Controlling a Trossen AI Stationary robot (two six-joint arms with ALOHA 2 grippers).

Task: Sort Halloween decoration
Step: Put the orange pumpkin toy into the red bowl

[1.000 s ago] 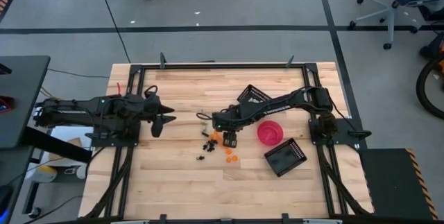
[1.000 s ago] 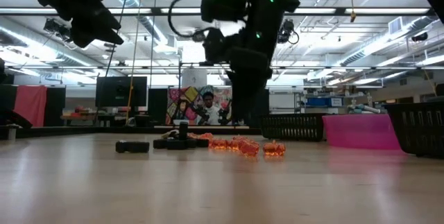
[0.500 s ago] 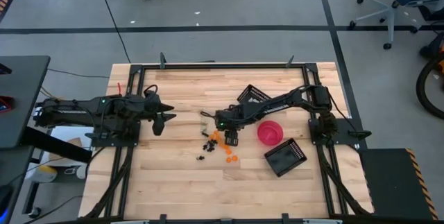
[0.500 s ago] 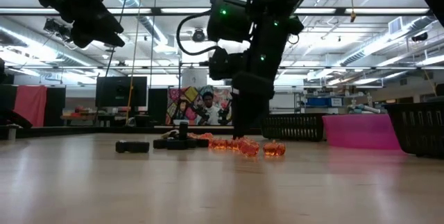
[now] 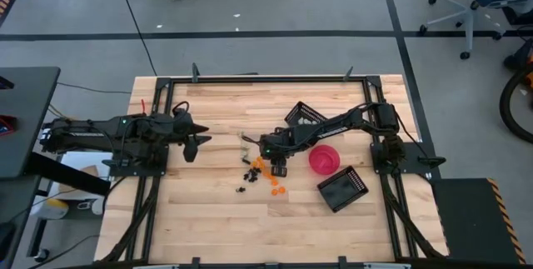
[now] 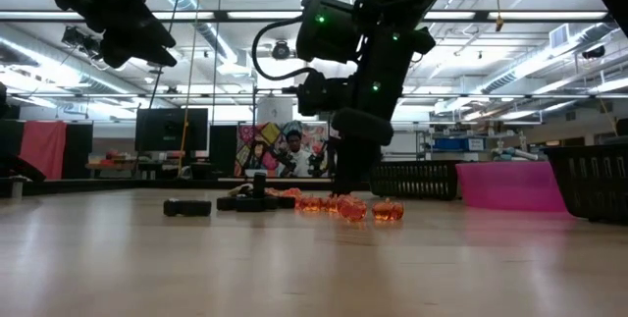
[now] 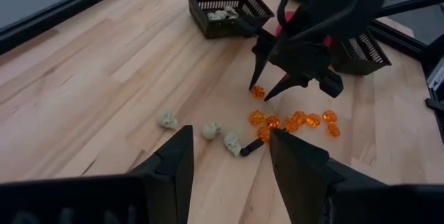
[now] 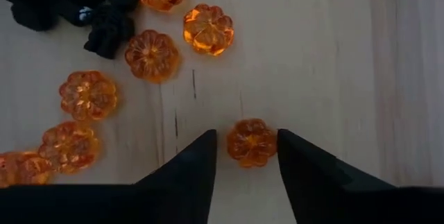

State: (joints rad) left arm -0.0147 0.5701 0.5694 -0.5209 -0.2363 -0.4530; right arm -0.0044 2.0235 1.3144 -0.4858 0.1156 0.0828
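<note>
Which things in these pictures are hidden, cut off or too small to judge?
- Pink bowl: the high view is too small to show its contents; the low view shows only its wall.
- Nearer basket: contents unreadable from above.
- Right gripper: its fingers flank an orange pumpkin, but contact is not clear.
- Black trinkets: cut off by the right wrist view's edge.
- Left gripper: hangs far from the pile.

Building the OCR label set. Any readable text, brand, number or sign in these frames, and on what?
No readable text in any view.
Colourful poster on the far wall in the low view: shapes only, any lettering too blurred to read.
Orange pumpkin trinkets, black slatted basket, pink bowl, right gripper: no visible labels or markings.
</note>
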